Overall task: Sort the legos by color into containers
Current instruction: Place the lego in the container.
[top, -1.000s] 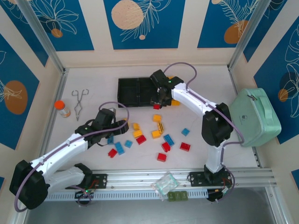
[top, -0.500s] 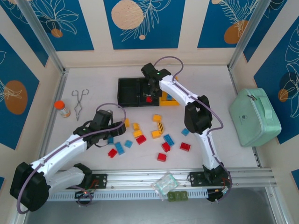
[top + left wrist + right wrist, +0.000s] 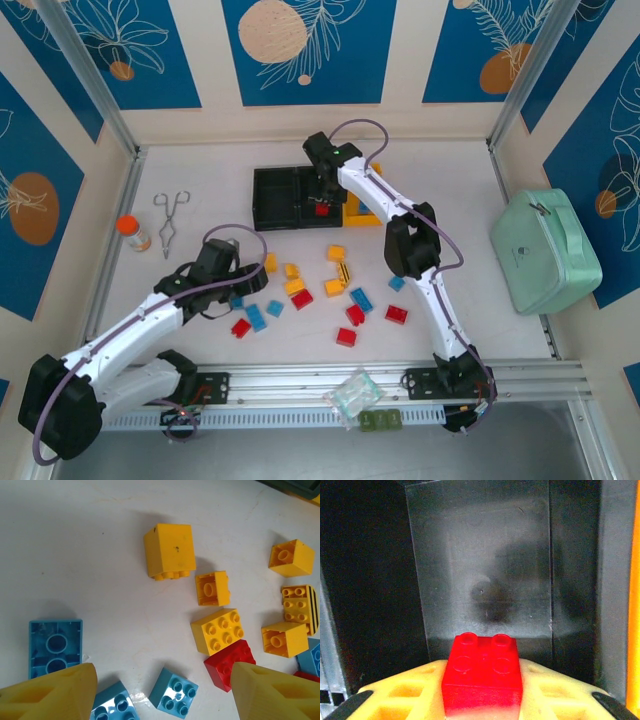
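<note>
While right gripper (image 3: 482,707) pinches red lego (image 3: 482,672) over black container (image 3: 480,580), left gripper (image 3: 162,680) splayed, empty

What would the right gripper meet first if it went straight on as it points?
The right gripper would probably reach the floor of the black bin, just past the red brick between its fingers; depth is unclear.

No text, label, brand or number legible. Faint mark noted on mint-green case (image 3: 548,250), well right of right fingers (image 3: 405,695), too small to be read.
</note>
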Robot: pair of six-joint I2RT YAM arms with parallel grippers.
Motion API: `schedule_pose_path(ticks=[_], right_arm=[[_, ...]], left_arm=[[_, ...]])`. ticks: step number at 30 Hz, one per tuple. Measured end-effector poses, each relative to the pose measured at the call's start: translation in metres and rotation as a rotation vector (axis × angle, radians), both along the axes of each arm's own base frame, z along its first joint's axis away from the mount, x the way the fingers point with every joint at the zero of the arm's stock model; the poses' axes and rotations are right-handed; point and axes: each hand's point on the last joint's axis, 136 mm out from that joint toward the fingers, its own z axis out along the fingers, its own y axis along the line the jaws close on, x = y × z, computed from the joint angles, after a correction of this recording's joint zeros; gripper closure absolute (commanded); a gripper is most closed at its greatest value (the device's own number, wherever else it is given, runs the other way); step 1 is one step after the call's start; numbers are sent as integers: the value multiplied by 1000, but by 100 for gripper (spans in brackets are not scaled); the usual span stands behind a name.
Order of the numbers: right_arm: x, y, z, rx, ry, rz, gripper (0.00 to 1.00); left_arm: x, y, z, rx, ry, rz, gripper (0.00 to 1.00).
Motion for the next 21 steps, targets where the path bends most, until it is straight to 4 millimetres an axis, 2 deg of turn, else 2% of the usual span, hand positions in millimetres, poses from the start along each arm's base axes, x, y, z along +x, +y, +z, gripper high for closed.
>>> schedule_pose_path(ticks=[4, 7, 12, 16, 21], right_arm=[[0, 1, 5, -2, -3, 10, 54], [2, 2, 12, 6, -18, 12, 53], [-1, 1, 12, -3, -15, 19, 53], [-21, -4, 19, -11, -8, 33, 53], [-51, -13, 55, 30, -61, 51, 53]], left_arm=[[-2, 1, -2, 2, 12, 7, 29], [-2, 2, -3, 3, 14, 7, 29], [-3, 2, -3, 5, 17, 7, 28], [-5, 4, -4, 11, 26, 7, 28], [-9, 8, -6, 29, 39, 13, 28]])
